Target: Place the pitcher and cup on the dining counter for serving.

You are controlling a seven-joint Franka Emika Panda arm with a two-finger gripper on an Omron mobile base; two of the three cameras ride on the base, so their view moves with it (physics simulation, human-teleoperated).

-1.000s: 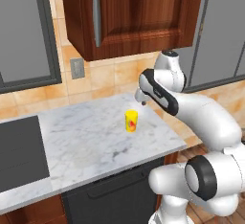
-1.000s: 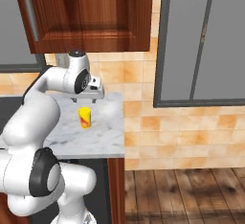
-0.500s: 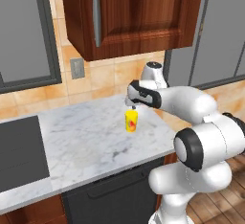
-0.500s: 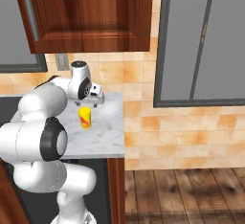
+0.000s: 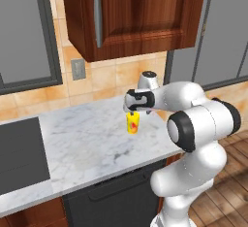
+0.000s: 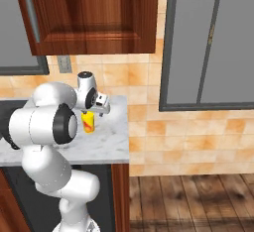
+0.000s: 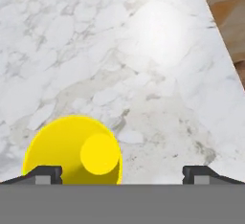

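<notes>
I am hovering my gripper (image 5: 131,110) directly over the cup (image 5: 132,122), having swung in from the right over the last second; earlier my hand was standing off to the right of the cup and higher. Both base views are unchanged in framing, so the base is not driving and the cup is not shifting; only my arm is moving. In my judgement this is putting me at the approach stage of a grasp on the first of the two items.

My jaws are spread wide, holding nothing. In the hand view my fingertips (image 7: 44,173) are showing far apart, with the cup (image 7: 72,151) sitting near the left one rather than centred between them. I am judging that no sideways correction is needed before descending, as the left finger can go down inside the rim.

The cup is standing upright on the marble counter (image 5: 82,143), near its right end, well apart from the dark cooktop (image 5: 19,155) at the left. Looking down into the cup, I am seeing only yellow walls and a lighter yellow base; it appears empty.
</notes>
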